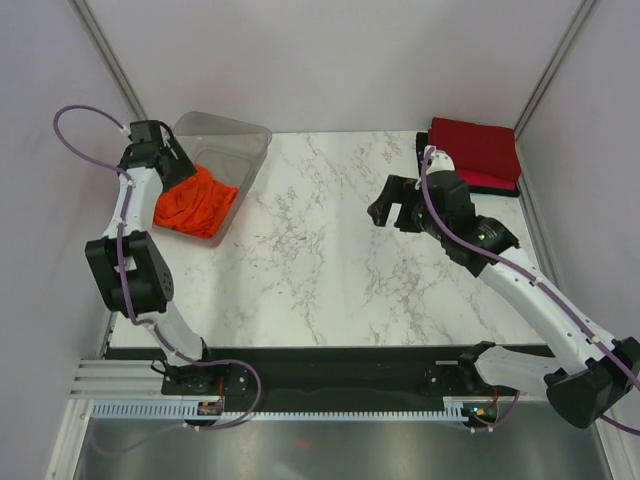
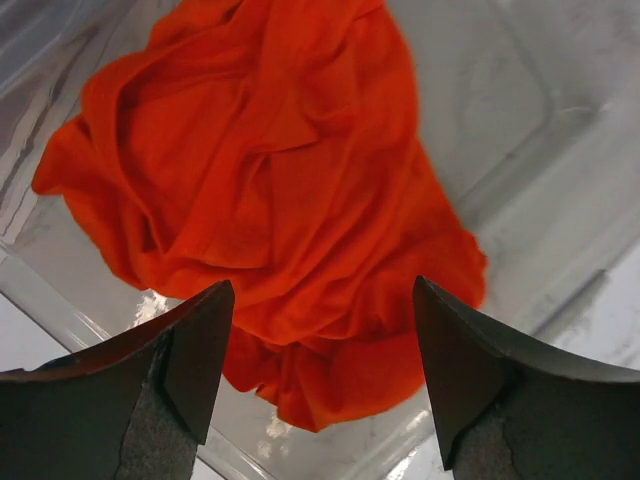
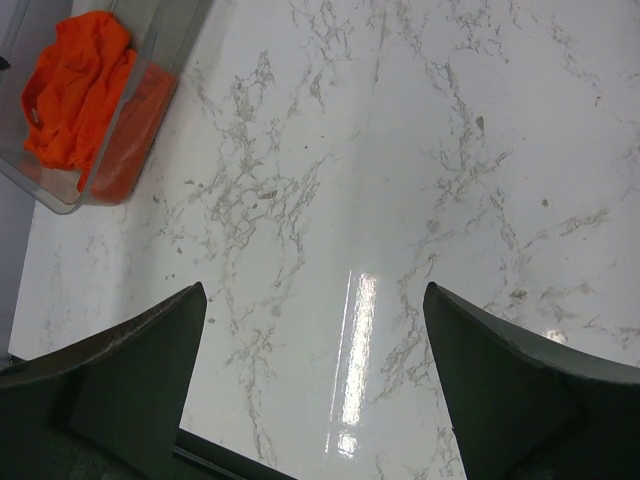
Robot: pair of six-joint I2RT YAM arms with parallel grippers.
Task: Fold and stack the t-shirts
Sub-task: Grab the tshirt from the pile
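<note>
White marble-patterned table [image 1: 320, 250] fills the space between pale walls, with both arms bolted at its near edge. At the far left corner stands a clear plastic bin [image 1: 240, 135], and in it lies the orange t-shirt [image 1: 195, 200], crumpled in a loose heap against the bin's near end. The left gripper [image 1: 165, 150] hangs over the bin's left side. In the left wrist view its jaws stand spread wide, with the rumpled orange cloth [image 2: 270, 180] below and between them; whether the fingertips touch the cloth cannot be told.

At the far right corner sits a stack of folded shirts: a dark red t-shirt [image 1: 478, 145] on top, a pinkish-red t-shirt [image 1: 490, 182] showing along the near edge beneath it, and a black t-shirt [image 1: 423, 150] peeking out at the stack's left side.

The right gripper [image 1: 392, 210] hovers over bare marble right of the table's middle, near the stack but apart from it. Its jaws are also spread wide with nothing between them; its wrist view looks across the table toward the bin [image 3: 50, 195].
</note>
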